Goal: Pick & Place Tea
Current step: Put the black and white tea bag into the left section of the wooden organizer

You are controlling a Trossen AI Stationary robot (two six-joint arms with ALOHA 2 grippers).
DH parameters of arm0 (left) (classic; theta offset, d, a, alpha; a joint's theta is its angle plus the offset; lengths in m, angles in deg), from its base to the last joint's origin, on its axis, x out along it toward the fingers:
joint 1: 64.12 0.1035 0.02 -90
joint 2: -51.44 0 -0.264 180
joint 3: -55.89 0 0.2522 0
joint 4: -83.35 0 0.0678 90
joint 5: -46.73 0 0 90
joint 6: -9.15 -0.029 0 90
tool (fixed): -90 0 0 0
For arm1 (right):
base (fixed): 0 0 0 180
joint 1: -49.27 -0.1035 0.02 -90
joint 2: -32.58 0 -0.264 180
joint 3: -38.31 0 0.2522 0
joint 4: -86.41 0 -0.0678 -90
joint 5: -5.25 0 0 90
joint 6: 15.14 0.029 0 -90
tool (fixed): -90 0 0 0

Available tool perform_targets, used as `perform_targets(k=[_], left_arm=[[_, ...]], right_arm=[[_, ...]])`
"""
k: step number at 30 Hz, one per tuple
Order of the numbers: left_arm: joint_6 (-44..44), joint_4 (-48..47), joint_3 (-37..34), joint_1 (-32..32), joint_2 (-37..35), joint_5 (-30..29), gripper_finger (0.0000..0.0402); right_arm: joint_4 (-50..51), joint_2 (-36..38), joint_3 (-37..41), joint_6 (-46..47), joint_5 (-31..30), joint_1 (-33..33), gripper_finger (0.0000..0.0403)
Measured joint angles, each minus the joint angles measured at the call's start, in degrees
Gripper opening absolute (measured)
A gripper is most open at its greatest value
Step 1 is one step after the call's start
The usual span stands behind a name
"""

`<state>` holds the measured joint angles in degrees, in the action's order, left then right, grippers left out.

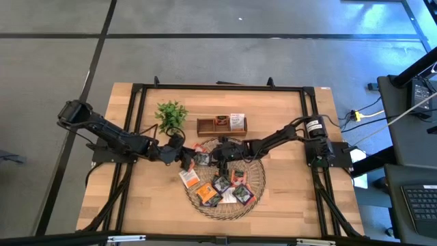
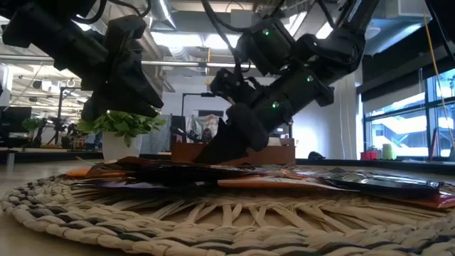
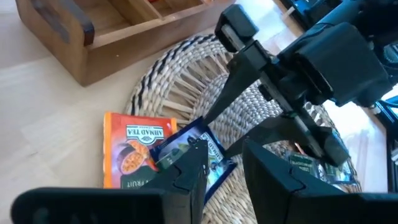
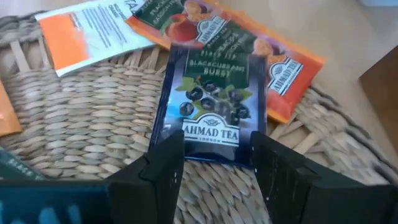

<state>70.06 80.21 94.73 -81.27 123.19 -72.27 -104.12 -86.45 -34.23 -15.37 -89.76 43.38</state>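
Both grippers over the woven tray [image 1: 254, 195], facing each other. Left gripper [image 3: 224, 163] part open above a blue tea sachet [image 3: 198, 148], which overlaps an orange sachet [image 3: 130, 149] just beyond its fingers. Right gripper [image 4: 216, 163] spread apart, holding nothing, a dark blackcurrant sachet [image 4: 214, 106] lying flat between and ahead of its fingers. More sachets [image 1: 222, 190] scattered on the tray in front of them. Wooden box [image 1: 221, 124] beyond.
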Motion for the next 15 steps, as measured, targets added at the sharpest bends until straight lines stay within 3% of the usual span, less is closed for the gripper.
perform_targets(k=[15], left_arm=[[13.9,-0.8,0.0,0.0,0.0,1.4,0.0096]], right_arm=[[-1.5,-1.1,0.0,-0.1,0.0,0.0,0.0186]])
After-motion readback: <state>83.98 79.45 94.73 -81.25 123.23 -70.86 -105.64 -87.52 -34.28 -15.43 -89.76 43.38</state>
